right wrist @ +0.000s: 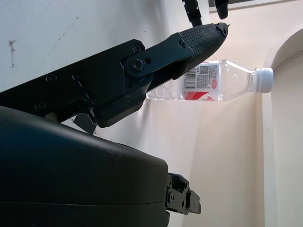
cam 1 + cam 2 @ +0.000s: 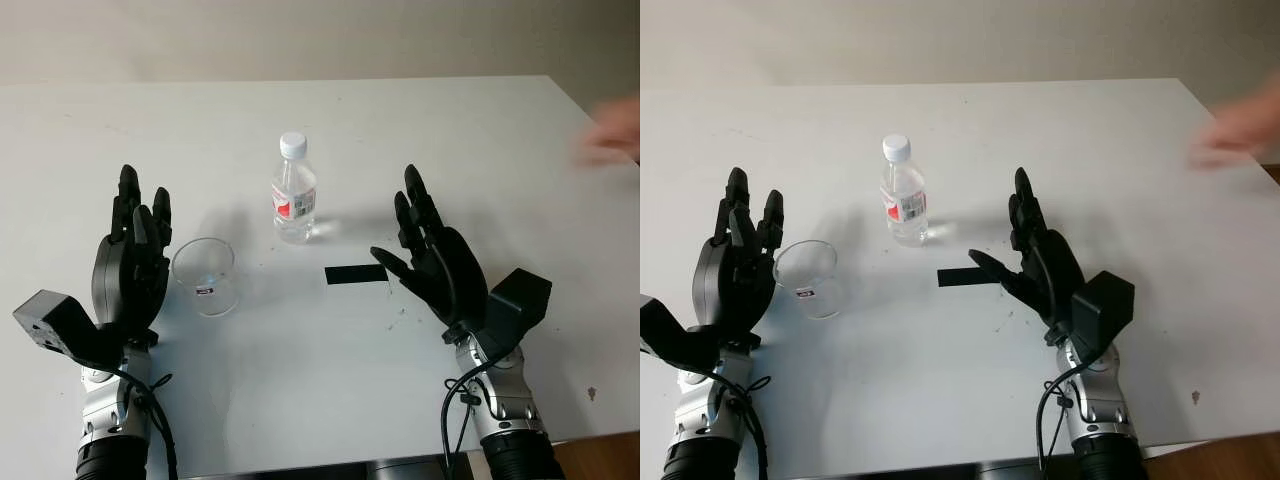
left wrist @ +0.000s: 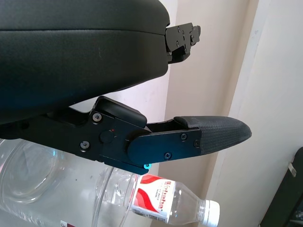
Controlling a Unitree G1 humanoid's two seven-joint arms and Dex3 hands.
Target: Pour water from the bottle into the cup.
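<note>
A clear plastic water bottle (image 2: 294, 201) with a white cap and a red-and-white label stands upright at the middle of the white table (image 2: 320, 370). A clear plastic cup (image 2: 205, 276) stands upright to its front left. My left hand (image 2: 137, 240) is open just left of the cup, not touching it. My right hand (image 2: 420, 245) is open to the right of the bottle, a hand's width away from it. The bottle (image 1: 218, 80) also shows past my right hand's finger, and the bottle (image 3: 173, 203) and cup (image 3: 33, 175) show beyond my left hand.
A strip of black tape (image 2: 355, 274) lies on the table between the bottle and my right hand. A blurred human hand (image 2: 612, 135) is over the table's far right edge. A small dark speck (image 2: 592, 394) marks the front right of the table.
</note>
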